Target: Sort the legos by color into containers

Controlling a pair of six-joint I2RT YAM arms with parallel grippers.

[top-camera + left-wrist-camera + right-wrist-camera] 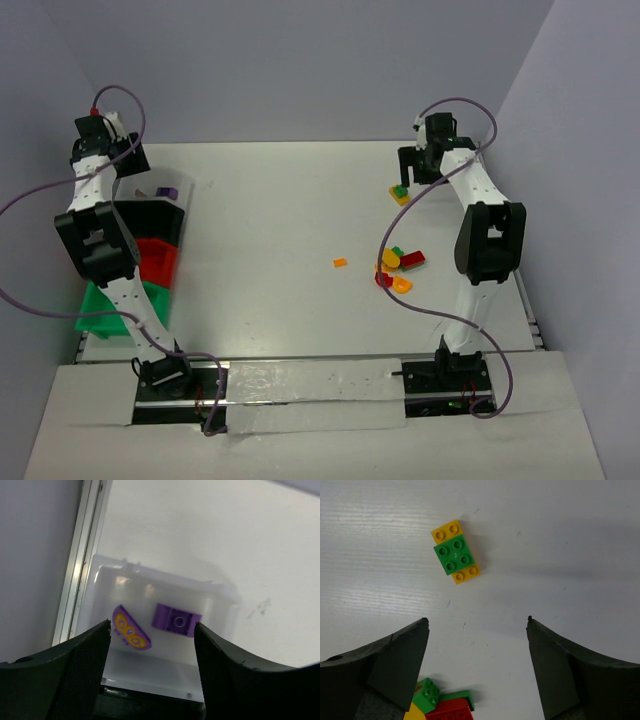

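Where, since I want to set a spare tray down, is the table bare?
The broad middle of the table is bare, bordered by the bins on the left and the lone orange piece. Crowded: the lego pile and the green-on-yellow brick on the right.

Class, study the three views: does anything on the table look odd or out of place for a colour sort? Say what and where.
A green brick sits stacked on a yellow brick just ahead of the right gripper: two colours joined, fitting no single colour. One small orange piece lies alone in the middle of the table.
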